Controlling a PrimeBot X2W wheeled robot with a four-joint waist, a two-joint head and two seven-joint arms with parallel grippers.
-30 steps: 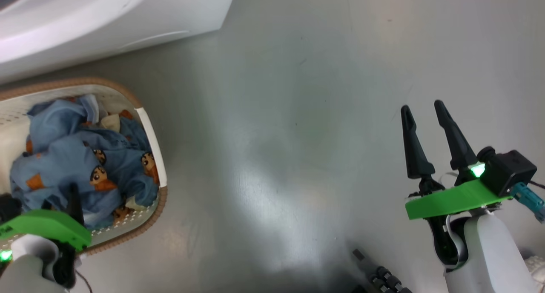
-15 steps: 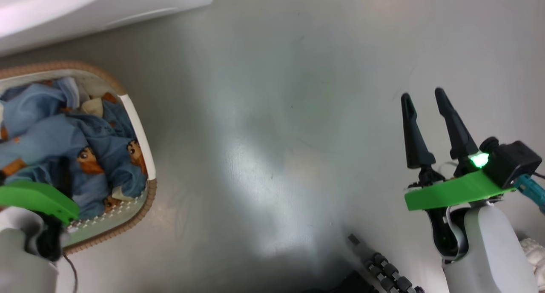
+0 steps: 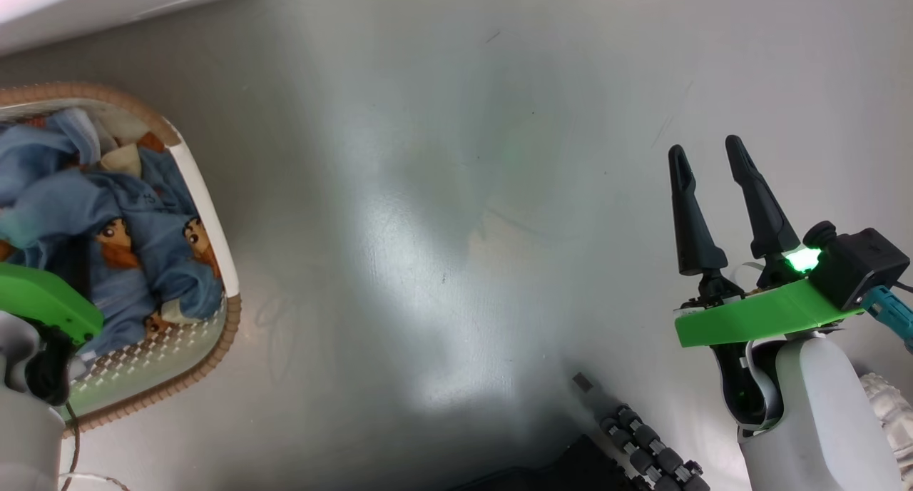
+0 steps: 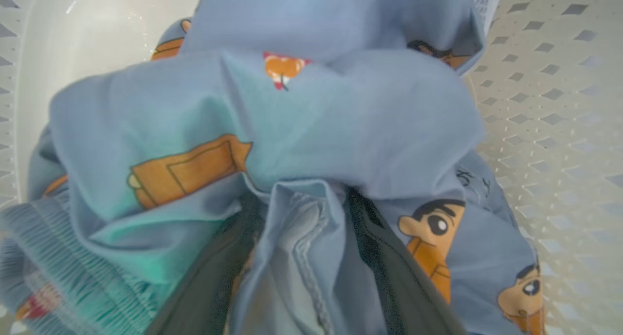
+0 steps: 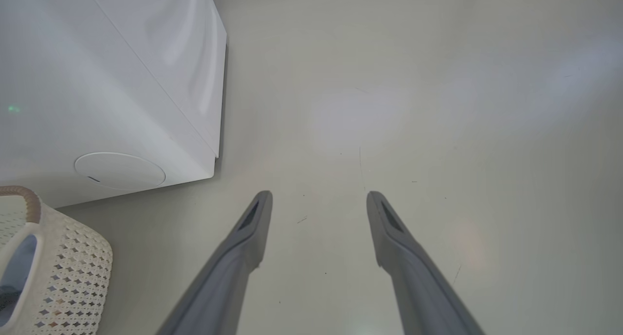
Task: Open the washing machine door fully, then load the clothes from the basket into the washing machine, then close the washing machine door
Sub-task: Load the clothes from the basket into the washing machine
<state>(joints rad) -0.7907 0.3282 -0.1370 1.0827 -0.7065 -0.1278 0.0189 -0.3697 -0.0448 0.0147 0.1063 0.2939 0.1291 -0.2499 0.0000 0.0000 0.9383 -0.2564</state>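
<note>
The loading step appears to be at its start. The clothes point(image 3: 85, 213) lie heaped inside the basket point(image 3: 228, 327), which stands on the floor point(image 3: 463, 191) just in front of the washing machine point(image 5: 97, 82). The machine's round service cap point(image 5: 119, 169) sits just above the basket's rim in the right wrist view. Whether the washing machine door is fully open I cannot tell, nor whether any garment is already in the drum. Judging by the full heap, most or all of the loading is left, and closing the door after it.

The left hand point(image 4: 302, 203) is down inside the basket, its forearm coming in over the basket's near rim. Its two dark fingers point(image 4: 389, 267) are pushed into the pile and stand wide apart, with a stitched fold of the blue cloth between them. Nothing is pinched yet; the cloth only drapes over and between the fingers. My guess is that the next move is to close on that fold and lift.

The right hand point(image 3: 706, 148) is well apart from the basket, on the robot's right. It hangs over bare floor with its fingers spread wide, holding nothing and pointing away from the robot.
</note>
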